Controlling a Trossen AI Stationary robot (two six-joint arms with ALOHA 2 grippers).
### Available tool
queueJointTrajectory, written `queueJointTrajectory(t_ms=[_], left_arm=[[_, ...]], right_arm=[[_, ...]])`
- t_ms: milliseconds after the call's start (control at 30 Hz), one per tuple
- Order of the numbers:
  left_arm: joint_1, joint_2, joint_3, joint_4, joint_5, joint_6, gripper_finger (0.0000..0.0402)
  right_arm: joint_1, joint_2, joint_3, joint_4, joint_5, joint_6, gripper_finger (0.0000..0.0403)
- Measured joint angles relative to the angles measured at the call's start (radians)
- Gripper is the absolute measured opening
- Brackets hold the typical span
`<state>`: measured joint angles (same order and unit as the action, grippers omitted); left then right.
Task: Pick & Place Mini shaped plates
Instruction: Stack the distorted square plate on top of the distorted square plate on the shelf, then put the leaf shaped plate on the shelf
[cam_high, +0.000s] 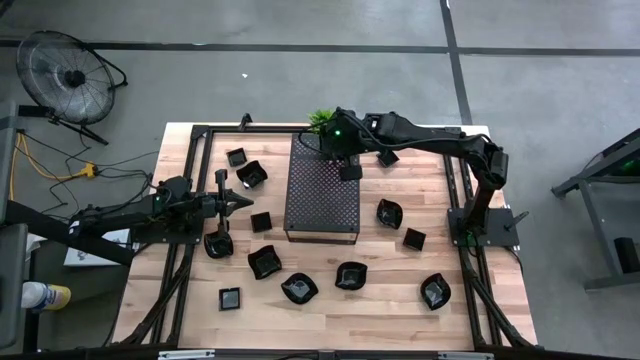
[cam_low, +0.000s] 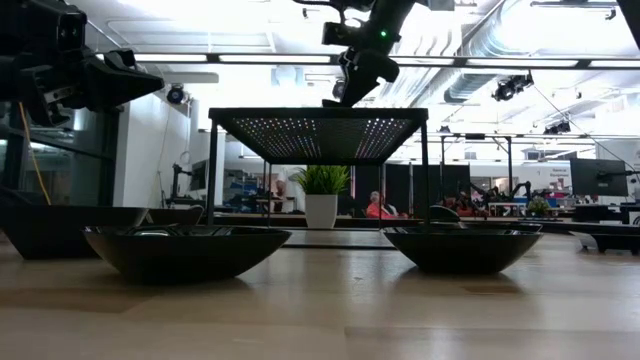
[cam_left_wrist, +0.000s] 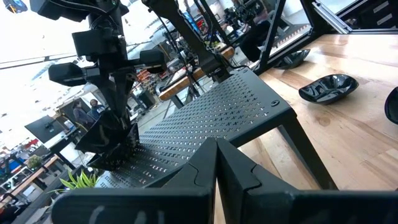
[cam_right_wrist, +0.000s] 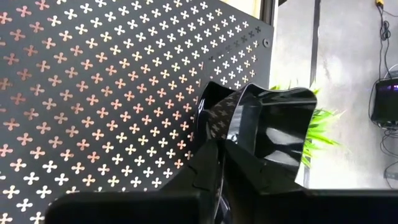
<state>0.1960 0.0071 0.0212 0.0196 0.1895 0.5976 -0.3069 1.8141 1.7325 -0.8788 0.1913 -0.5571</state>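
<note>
right tool (cam_high: 333, 150): over tray (cam_high: 322, 196) at 12 o'clock | left tool (cam_high: 246, 201): 9 o'clock of tray | plates (cam_high: 351, 275): scattered on counter (cam_high: 330, 310)

Setting: robotics lab or workshop in an open industrial hall.
- Floor (cam_high: 300, 80): bare grey concrete with dark seam lines, top of the high view.
- Floor fan (cam_high: 68, 75): upper left of the high view, yellow cable (cam_high: 40, 160) trailing below it.
- Surface (cam_high: 330, 300): wood-plank top in a black metal frame.
- Ceiling (cam_low: 560, 60): exposed ducts and strip lights, top of the low view.
- Background: further workstations, monitors and seated people (cam_low: 378, 205), centre and right of the low view.
</note>
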Motion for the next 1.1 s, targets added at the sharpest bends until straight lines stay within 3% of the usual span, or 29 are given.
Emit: queueJointTrajectory(t_ms=[633, 1100], left_arm=[[0.000, 0.000, 0.000, 0.000, 0.000, 0.000, 0.0001], [0.000, 0.000, 0.000, 0.000, 0.000, 0.000, 0.0001]], right_arm=[[0.000, -0.001, 0.000, -0.006, 0.073, 0.034, 0.0085], [0.000, -0.006, 0.000, -0.125, 0.094, 0.105, 0.0085]])
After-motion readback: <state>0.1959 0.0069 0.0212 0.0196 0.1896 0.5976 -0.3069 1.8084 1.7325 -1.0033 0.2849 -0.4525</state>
